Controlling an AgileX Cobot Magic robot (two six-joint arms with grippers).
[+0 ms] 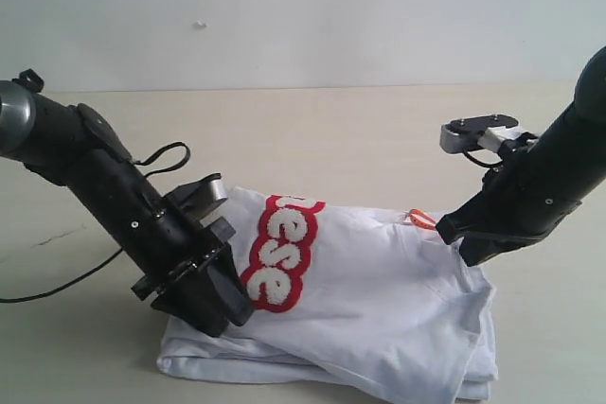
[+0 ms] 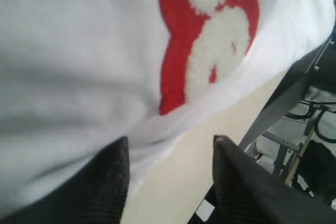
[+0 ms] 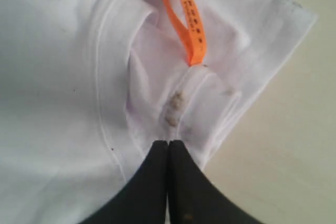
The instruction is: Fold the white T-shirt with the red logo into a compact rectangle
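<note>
The white T-shirt [image 1: 379, 300] lies partly folded on the table, its layers stacked along the front edge. The red logo [image 1: 279, 253] runs across its left part, showing the white letters "ese". My left gripper [image 1: 222, 305] is open at the shirt's left edge. In the left wrist view the logo [image 2: 210, 40] is close, with one finger [image 2: 107, 182] over cloth and the other over bare table. My right gripper [image 1: 464, 245] is shut at the collar beside the orange tag [image 1: 422, 219]. The fingertips [image 3: 168, 142] pinch the neck seam, and creases run to them below the tag [image 3: 189, 19].
The beige table [image 1: 360, 139] stretches behind the shirt to a white wall. A black cable [image 1: 57, 286] trails from the left arm across the table. Past the table's edge, the left wrist view shows a metal frame [image 2: 294, 129].
</note>
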